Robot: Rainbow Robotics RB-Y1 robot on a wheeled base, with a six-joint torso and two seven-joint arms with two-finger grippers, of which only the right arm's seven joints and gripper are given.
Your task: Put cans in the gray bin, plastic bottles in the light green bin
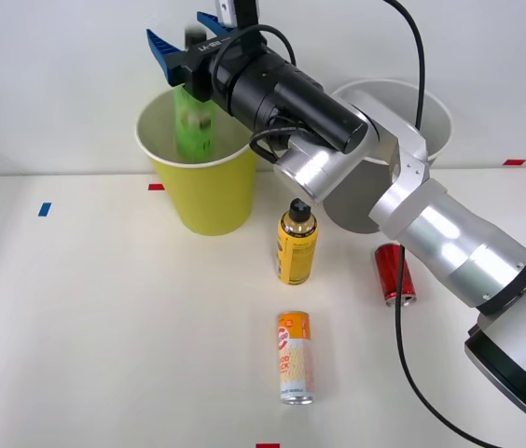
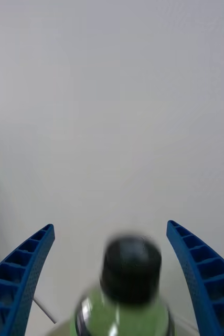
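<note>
The green bottle is upright in the mouth of the green bin, its lower part inside and hidden by the wall, its outline blurred; the black cap sits between the blue fingers of the right gripper, which are spread wide with a gap on each side, gripping nothing. In the wrist view the bottle is cut off below the shoulder, the fingers standing clear of it. The gray bin stands just beside the green one, mostly hidden behind the arm. On the table the yellow bottle stands upright before the bins; the red can lies near it, partly under the arm; the orange can lies nearer the front.
</note>
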